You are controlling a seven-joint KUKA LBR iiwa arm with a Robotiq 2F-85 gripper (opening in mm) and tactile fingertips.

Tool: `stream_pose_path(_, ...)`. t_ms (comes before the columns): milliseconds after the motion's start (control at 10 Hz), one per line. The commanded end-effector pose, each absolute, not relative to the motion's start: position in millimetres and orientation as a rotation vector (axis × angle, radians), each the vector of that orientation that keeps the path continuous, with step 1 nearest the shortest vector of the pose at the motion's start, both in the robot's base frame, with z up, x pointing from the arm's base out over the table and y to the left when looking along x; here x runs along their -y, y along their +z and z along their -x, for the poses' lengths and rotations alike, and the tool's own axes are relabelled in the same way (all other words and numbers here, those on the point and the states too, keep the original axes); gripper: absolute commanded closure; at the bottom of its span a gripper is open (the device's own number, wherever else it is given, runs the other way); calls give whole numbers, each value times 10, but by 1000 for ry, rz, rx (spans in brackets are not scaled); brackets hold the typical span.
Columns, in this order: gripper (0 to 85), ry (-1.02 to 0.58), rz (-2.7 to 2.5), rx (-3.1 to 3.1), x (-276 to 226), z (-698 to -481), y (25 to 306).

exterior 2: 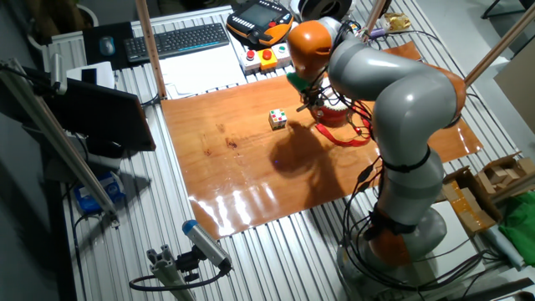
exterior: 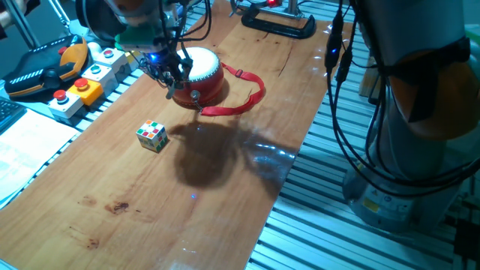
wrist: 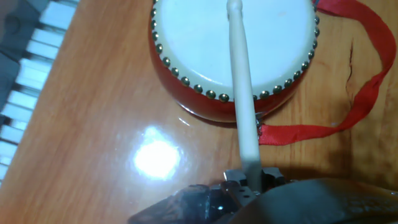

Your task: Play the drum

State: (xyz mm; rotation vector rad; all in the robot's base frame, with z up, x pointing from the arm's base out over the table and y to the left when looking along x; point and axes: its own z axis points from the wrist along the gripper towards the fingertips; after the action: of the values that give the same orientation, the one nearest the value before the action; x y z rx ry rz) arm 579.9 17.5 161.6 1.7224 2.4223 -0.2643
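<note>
The red drum [exterior: 204, 76] with a white top skin stands at the far side of the wooden table; its red strap [exterior: 249, 94] loops out to the right. It also shows in the other fixed view [exterior 2: 338, 113] and the hand view [wrist: 199, 50]. My gripper [exterior: 169, 72] hangs just left of the drum, shut on a white drumstick [wrist: 240, 87]. The stick reaches over the skin, its tip above the skin's middle. I cannot tell whether the tip touches. In the hand view the gripper [wrist: 249, 182] is at the bottom edge.
A small multicoloured cube [exterior: 151, 136] lies on the table in front of the drum. Button boxes [exterior: 81, 88] and an orange-black teach pendant [exterior: 37, 67] sit off the table's left edge. A black clamp [exterior: 277, 26] is at the back. A keyboard [exterior 2: 180, 40] lies at the left edge of the picture.
</note>
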Motion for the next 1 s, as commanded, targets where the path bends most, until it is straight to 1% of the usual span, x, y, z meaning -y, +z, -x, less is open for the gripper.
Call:
stream_pose_path(0, 843, -324, -1653, -2378, -177, -5795, 1632)
stream_pose_path(100, 843, -369, -1605, -2346, -172, -5794, 1676)
stream_pose_path(200, 843, -365, -1597, -2351, -167, -5787, 1695)
stream_pose_path(300, 843, -324, -1654, -2394, -158, -5797, 1651)
stream_pose_path(400, 843, -188, -1775, -2425, -155, -5803, 1548)
stream_pose_path(500, 843, -138, -1826, -2424, -167, -5813, 1503)
stream_pose_path(600, 843, -196, -1772, -2390, -165, -5804, 1549)
stream_pose_path(700, 843, -292, -1697, -2334, -174, -5799, 1658)
stream_pose_path(800, 843, -345, -1654, -2291, -184, -5786, 1742)
stream_pose_path(900, 843, -376, -1635, -2284, -190, -5780, 1763)
